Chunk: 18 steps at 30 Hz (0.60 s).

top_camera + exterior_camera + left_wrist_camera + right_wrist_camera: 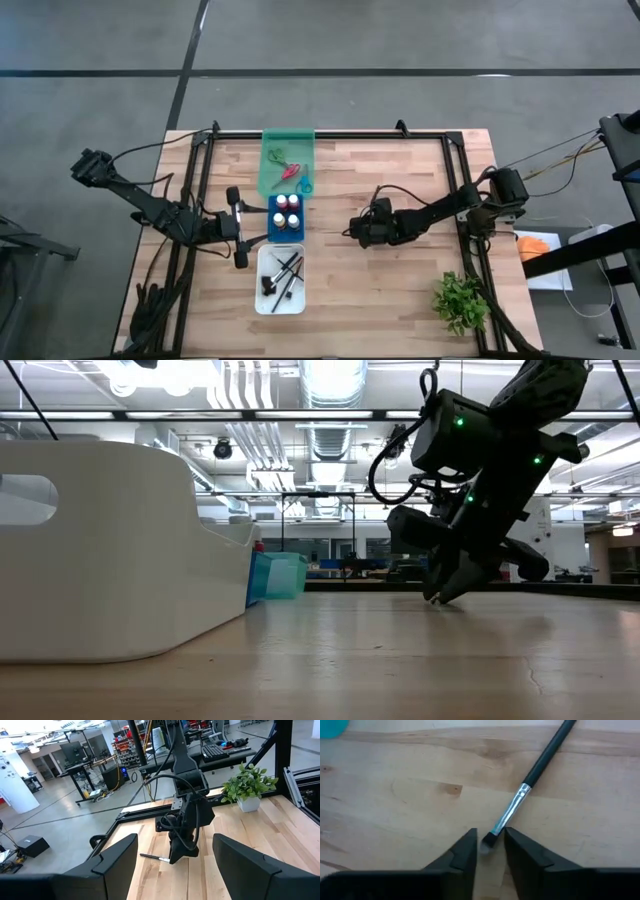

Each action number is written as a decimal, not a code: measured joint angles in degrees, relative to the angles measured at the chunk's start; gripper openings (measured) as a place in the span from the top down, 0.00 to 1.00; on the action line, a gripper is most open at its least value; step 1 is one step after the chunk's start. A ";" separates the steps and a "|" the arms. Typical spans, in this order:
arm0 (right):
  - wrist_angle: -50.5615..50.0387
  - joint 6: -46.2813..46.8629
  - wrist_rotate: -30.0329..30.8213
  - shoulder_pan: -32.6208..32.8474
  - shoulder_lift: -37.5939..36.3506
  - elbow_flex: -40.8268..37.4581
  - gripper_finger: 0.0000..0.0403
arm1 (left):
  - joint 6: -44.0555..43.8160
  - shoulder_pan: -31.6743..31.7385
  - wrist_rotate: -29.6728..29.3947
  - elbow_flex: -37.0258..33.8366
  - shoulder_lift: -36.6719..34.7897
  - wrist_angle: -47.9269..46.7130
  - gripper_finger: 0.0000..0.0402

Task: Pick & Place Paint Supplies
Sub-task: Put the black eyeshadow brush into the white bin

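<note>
**Right claw closing on a loose brush at desk centre**

Left arm waited at about 9 o'clock on the desk (400,290), its left claw (240,226) released, jaws standing wide, just beside the trays. Three trays ran in a column left of centre: green tray (270,175) at 12 o'clock holding scissors (290,171), blue tray (272,222) in the middle holding paint bottles (287,212), white tray (268,300) at 6 o'clock holding several brushes (283,275).

Right of that column, near desk centre, the right claw (489,851) was down at the surface over one loose brush (530,780) that lay flat on the wood. Jaws stood narrowly apart with the bristle tip between them; no clear contact seen, so not yet a grasp. Plant (461,300) sat at 4 o'clock, well apart.

Step in hand, by my reading: picking the last stray brush. Next move calls for clenching fully, lifting, then carrying it toward 8 o'clock to the white tray. Grip sits at the very tip, so the handle may swing or slip.

Brush axis: in the right wrist view the long axis ran diagonally, bristles toward the claw, handle pointing away. In the left wrist view it lay roughly crosswise, its handle sticking out to one side of the right claw.
</note>
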 joint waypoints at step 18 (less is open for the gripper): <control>1.40 -4.96 2.63 7.22 -5.18 -0.41 0.97 | -0.02 0.01 0.00 0.00 0.00 -0.67 0.34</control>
